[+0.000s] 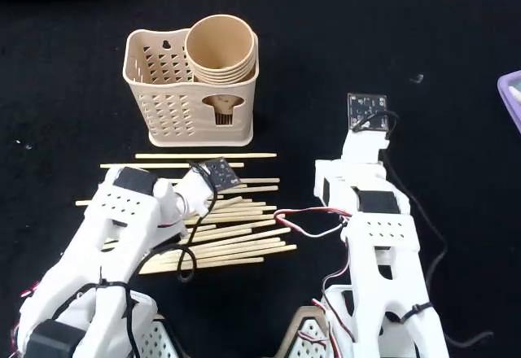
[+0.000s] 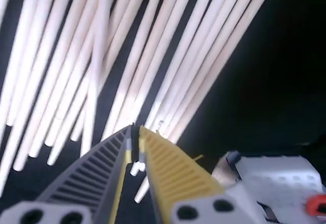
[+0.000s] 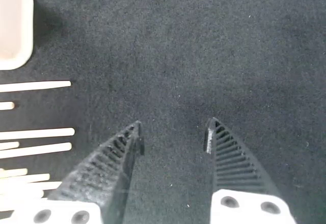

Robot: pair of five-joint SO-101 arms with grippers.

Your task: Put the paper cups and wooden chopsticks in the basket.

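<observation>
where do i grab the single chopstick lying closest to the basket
Pinch the chopstick near its end nearest the right gripper, coming straight down with the jaws across it. It lies flat and apart from the pile, so that end is free.

Black cloth [image 1: 456, 65] covers the table. Purple-rimmed container [image 1: 510, 98] at its right edge, partly cut off. Small pale speck [image 1: 417, 78] nearby.

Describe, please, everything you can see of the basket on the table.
The basket is a beige, plastic-looking caddy with rounded corners, perforated walls, a hanging hole near the rim and a front cut-out. It stands upright on the black table, beyond the loose chopsticks, apart from them. Nested paper cups stand in one end, rising above its rim.
</observation>
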